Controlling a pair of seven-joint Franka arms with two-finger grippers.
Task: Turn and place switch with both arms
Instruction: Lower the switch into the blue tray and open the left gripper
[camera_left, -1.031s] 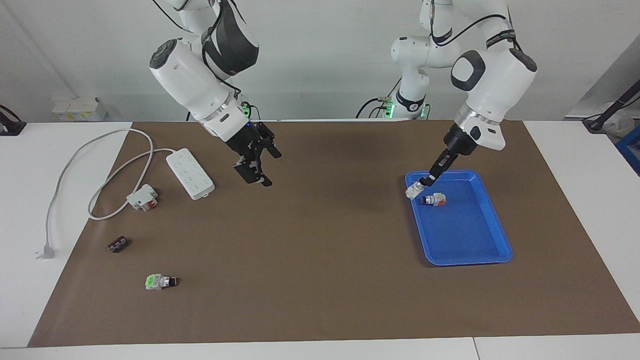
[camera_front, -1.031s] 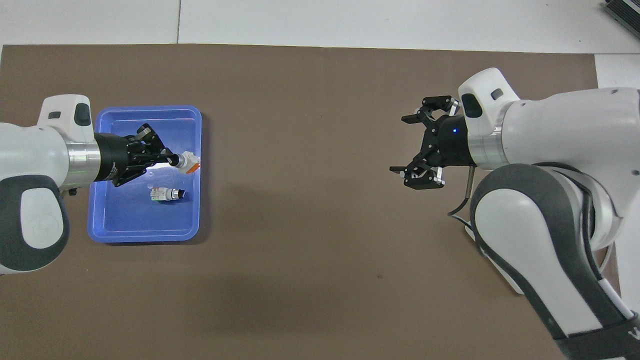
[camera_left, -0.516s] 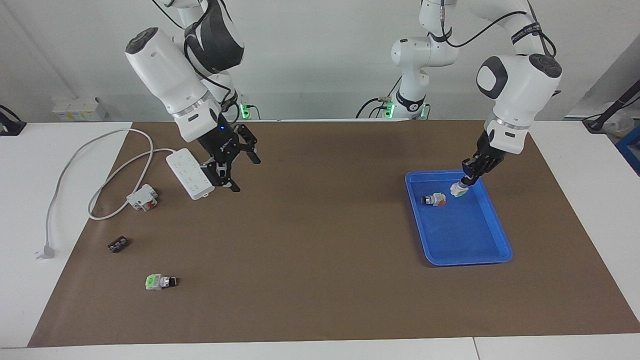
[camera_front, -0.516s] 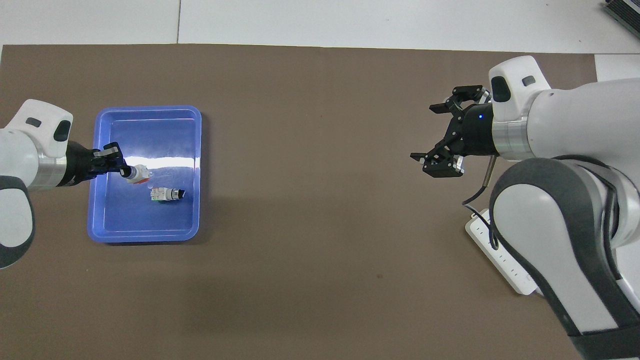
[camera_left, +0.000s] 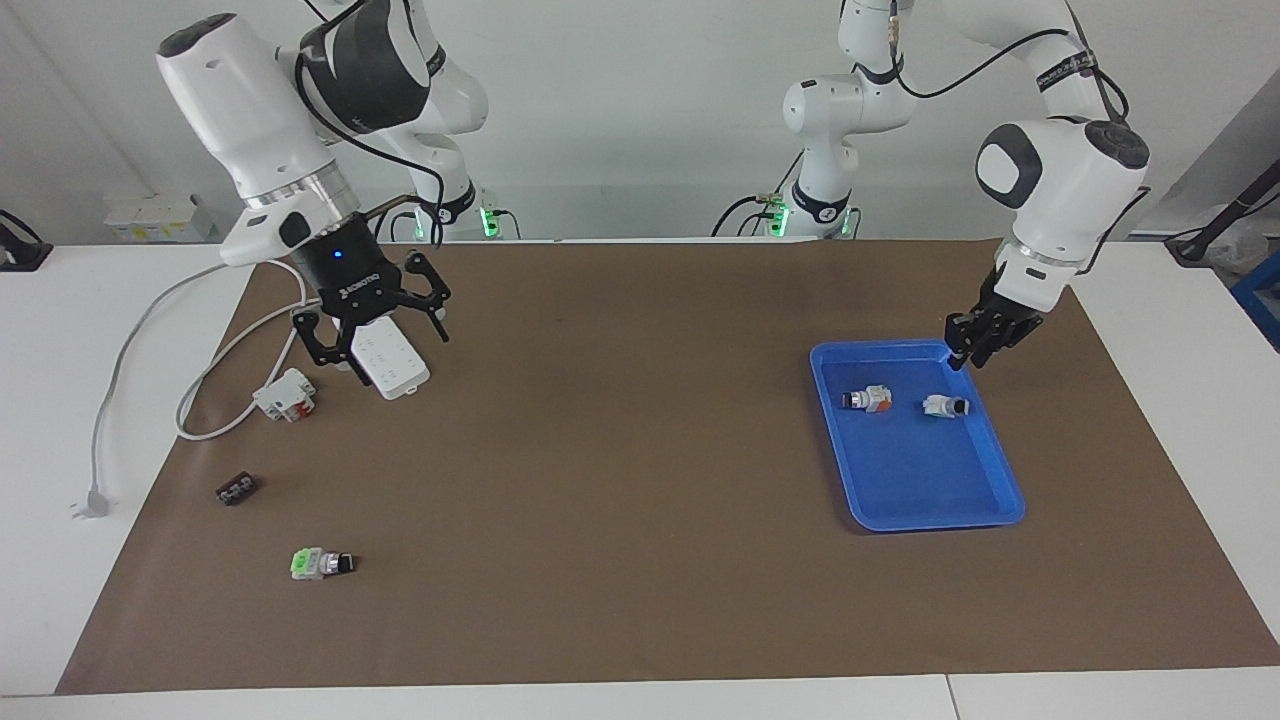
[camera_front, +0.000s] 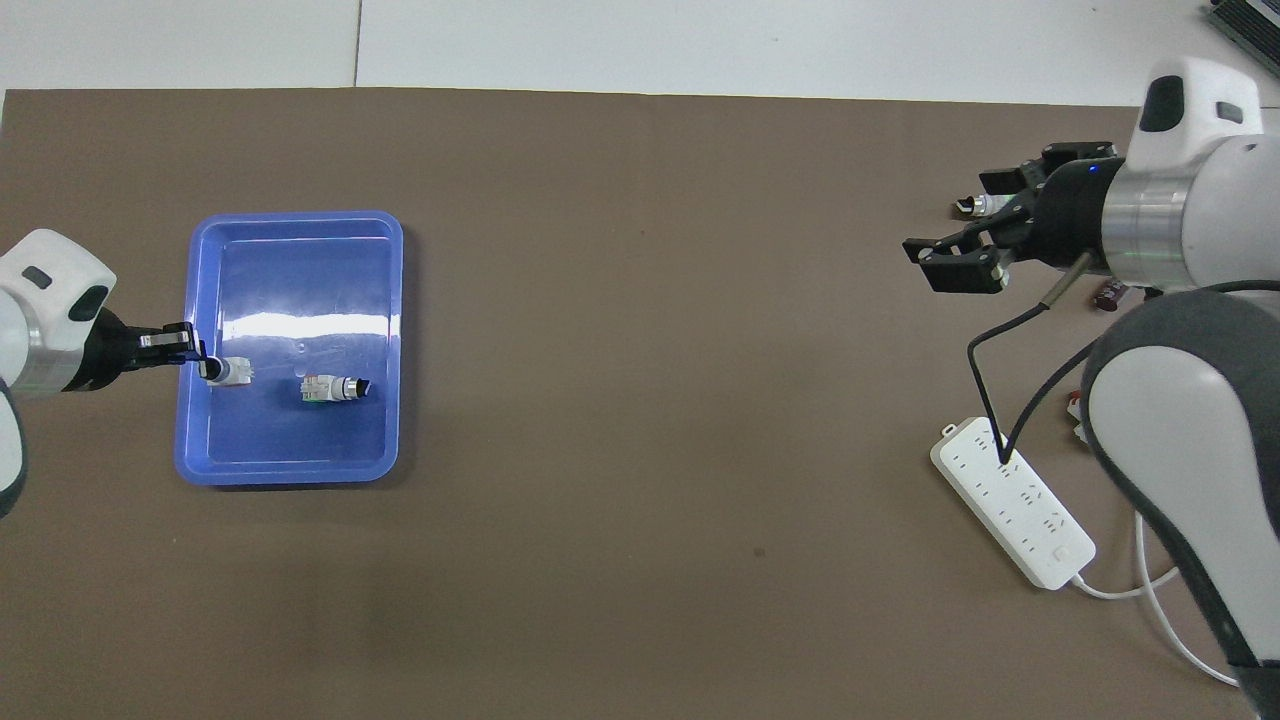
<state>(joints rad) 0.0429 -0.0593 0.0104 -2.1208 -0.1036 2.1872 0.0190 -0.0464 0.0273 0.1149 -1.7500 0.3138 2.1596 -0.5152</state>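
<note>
The switch (camera_left: 945, 406) lies on its side in the blue tray (camera_left: 930, 520), white body with a black knob. It also shows in the overhead view (camera_front: 232, 372), near the tray's (camera_front: 290, 475) edge at the left arm's end. My left gripper (camera_left: 975, 340) is open and empty, raised over the tray's edge, above the switch. In the overhead view the left gripper (camera_front: 195, 352) overlaps the tray's rim. My right gripper (camera_left: 380, 345) is open and empty, raised to one side of the power strip; it also shows in the overhead view (camera_front: 960, 222).
A similar white switch with an orange-red end (camera_left: 868, 399) lies in the tray beside the switch. At the right arm's end lie a white power strip (camera_left: 395, 370) with its cable, a red-white breaker (camera_left: 285, 393), a black block (camera_left: 235, 490) and a green-ended switch (camera_left: 320, 563).
My left gripper carried the switch across the tray and let it go. My right arm swung back toward its own end.
</note>
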